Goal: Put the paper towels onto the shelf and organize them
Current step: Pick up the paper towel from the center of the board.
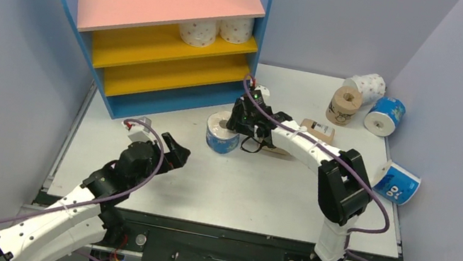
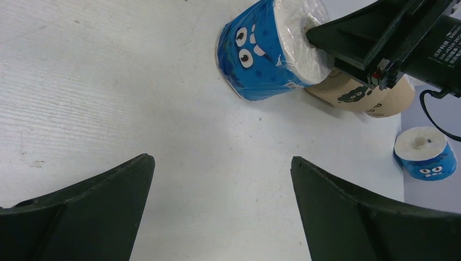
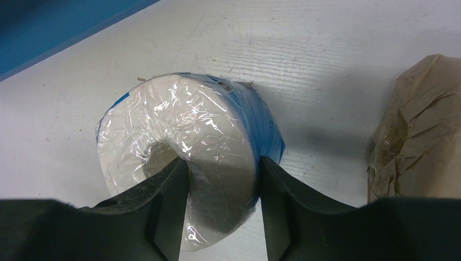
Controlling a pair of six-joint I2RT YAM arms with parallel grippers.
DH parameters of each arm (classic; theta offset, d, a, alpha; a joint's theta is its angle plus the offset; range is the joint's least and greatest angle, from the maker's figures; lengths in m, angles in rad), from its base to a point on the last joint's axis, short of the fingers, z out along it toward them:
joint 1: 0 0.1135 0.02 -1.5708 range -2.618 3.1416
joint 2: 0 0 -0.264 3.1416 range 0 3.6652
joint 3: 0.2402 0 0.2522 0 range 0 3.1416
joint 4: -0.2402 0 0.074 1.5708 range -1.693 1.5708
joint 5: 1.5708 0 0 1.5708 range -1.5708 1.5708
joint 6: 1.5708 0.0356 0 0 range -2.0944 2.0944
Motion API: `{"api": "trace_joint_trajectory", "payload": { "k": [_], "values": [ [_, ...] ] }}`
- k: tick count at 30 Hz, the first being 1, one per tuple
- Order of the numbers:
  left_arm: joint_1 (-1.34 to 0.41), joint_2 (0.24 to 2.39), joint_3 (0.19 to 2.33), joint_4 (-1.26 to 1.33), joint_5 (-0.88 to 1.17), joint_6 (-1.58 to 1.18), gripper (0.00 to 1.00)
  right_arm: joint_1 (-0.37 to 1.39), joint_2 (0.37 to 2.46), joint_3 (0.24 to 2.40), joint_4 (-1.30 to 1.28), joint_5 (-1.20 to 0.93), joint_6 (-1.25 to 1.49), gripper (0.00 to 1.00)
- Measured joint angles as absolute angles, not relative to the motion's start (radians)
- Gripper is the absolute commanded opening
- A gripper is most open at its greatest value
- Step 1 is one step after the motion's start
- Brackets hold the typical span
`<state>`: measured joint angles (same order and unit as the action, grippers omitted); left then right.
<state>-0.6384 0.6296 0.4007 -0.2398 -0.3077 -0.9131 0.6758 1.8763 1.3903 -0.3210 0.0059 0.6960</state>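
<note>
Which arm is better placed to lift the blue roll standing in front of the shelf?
Right. The right arm's fingers pinch the blue roll by its wall, one inside the core. The left arm's fingers hang open, apart from it, holding nothing.

Glossy crinkled film wraps the blue roll (image 3: 179, 125); the table (image 3: 326, 43) looks matt.

Shelf (image 1: 160, 32): blue sides and base, pink top, two yellow boards. Dotted rolls (image 1: 197, 32), upper middle: white, small dots. Blue roll (image 1: 222, 132), centre: white cartoon eyes, black pupils. Tan roll (image 2: 353, 93), upper right: black print. Desk (image 1: 240, 189): white.
</note>
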Motion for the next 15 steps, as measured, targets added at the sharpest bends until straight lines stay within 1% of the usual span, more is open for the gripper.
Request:
{"api": "trace_joint_trajectory", "payload": {
  "k": [4,9,15],
  "values": [
    [-0.638,0.63,0.401,-0.238,-0.307,-0.904,0.96,0.676,1.875,1.391,-0.323,0.008,0.693,0.26],
    [-0.638,0.63,0.413,-0.24,-0.308,-0.877,0.96,0.676,1.851,1.391,-0.37,0.019,0.687,0.24],
    [-0.638,0.63,0.498,-0.244,-0.334,-0.828,0.96,0.675,1.718,1.408,-0.473,0.042,0.665,0.23]
  ]
}}
